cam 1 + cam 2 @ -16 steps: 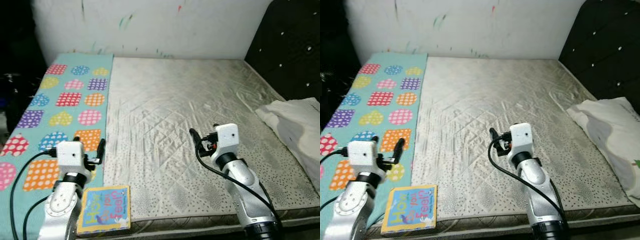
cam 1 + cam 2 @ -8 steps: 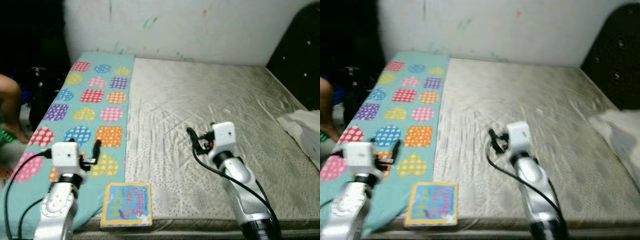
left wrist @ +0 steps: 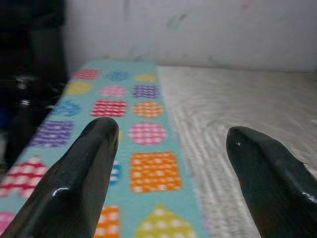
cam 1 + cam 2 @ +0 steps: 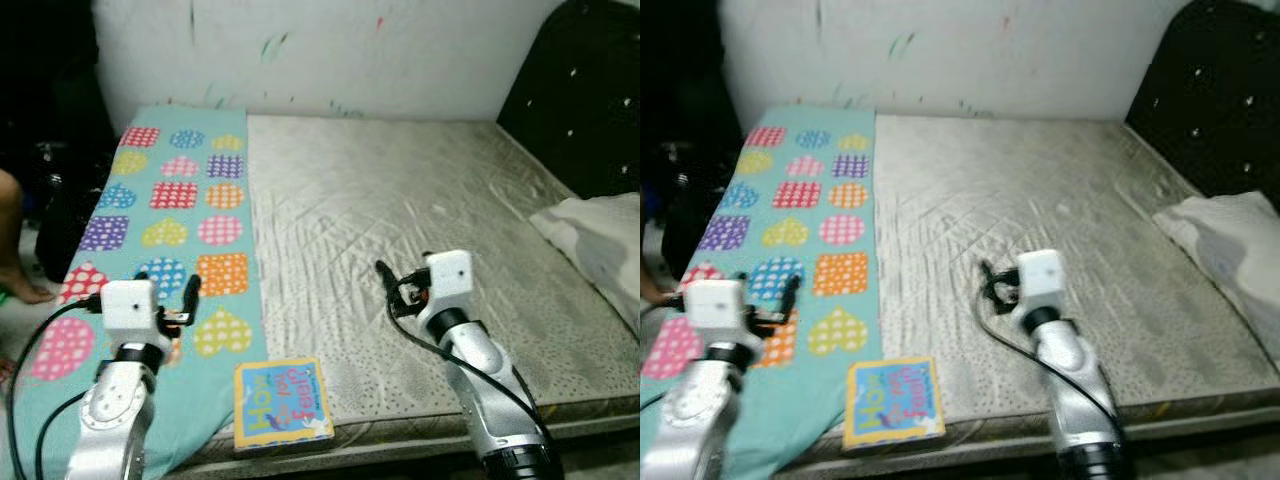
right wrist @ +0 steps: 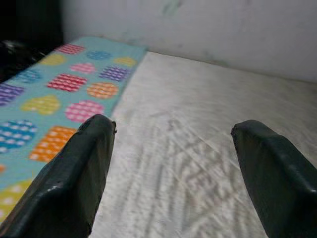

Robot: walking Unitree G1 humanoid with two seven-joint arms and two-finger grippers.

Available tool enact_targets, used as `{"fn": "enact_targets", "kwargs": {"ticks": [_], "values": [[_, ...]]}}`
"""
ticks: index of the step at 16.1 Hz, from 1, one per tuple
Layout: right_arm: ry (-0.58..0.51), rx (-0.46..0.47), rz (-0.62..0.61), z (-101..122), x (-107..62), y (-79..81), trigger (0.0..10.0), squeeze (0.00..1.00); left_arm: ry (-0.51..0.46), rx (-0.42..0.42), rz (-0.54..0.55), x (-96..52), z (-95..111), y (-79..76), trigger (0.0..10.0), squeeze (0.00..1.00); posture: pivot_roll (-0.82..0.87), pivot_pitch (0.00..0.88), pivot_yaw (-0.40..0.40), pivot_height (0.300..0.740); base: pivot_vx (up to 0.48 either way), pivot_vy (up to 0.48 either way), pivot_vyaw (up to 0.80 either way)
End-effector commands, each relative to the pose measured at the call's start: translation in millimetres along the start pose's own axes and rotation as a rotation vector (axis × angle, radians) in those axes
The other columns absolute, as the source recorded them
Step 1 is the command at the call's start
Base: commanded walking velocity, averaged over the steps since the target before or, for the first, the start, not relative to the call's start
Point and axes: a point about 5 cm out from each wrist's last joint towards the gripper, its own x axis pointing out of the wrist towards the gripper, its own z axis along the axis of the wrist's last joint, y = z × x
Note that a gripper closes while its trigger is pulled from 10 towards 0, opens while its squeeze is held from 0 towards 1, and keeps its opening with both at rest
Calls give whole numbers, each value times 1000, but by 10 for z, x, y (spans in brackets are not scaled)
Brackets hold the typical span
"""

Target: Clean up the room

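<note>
A book (image 4: 283, 403) lies at the mattress's (image 4: 400, 200) near edge, just beside the teal blanket (image 4: 170, 200). The left gripper (image 3: 168, 163) hovers over the blanket, jaws wide apart and empty. The right gripper (image 5: 173, 163) hangs over the bare mattress, likewise spread. A pillow (image 4: 600, 240) rests further right.

Children's book (image 4: 283, 402): colourful cover, lies flat at mattress (image 4: 420, 210) near edge, beside teal patterned blanket (image 4: 170, 220). White pillow (image 4: 600, 240) at right side.
</note>
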Motion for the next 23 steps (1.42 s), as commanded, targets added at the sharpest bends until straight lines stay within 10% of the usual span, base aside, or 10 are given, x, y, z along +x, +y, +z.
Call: {"fn": "enact_targets", "kwargs": {"ticks": [1, 23], "values": [[-9, -16, -31, 35, -7, -107, 10000, 0, -2, -10, 0, 2, 1, -42, 10000, 0, -60, 17, -57, 740, 0, 0, 0], [37, -11, -49, -23, -91, -150, 10000, 0, 84, -136, -37, -64, -47, -99, 10000, 0, -79, 61, -56, 740, 0, 15, -251]]}}
